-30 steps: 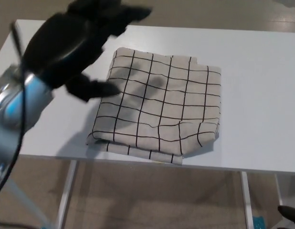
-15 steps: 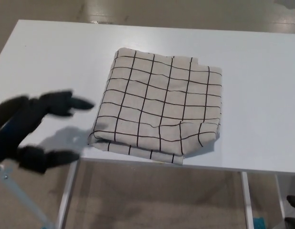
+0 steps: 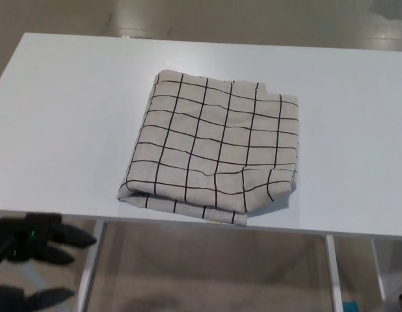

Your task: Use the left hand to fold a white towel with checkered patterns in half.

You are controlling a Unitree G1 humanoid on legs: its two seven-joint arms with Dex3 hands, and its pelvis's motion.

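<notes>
Towel point(image 3: 213, 156), already doubled on the table point(image 3: 64, 117), lies up and to the right of the left hand point(image 3: 32, 260), which hangs empty with fingers spread below the table's near edge.

I took it for a bare lab or test room: a plain white table point(image 3: 71, 117) on metal legs point(image 3: 89, 266) over a smooth tan floor point(image 3: 207, 273).

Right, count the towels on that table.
1: the checkered towel lies folded mid-table, near the front edge. Its layers could hide another.
</notes>
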